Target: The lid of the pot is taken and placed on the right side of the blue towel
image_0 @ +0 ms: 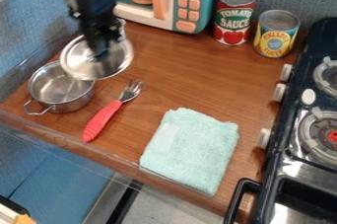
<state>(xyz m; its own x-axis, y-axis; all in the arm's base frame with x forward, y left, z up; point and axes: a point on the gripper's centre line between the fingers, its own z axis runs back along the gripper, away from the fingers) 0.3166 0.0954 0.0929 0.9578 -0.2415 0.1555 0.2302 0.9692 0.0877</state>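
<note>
So, your end effector is gripping the lid, up by the pot. It looks like the lid is off; now you need to put it right of the towel.

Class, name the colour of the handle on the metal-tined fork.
The ridged fork handle is coral red, seen best in the camera view.

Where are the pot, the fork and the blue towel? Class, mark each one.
Pot (54, 89): camera view, on its bare inside.
Fork (105, 117): camera view, on its red handle.
Blue towel (191, 151): camera view, middle of its upper face.
</note>
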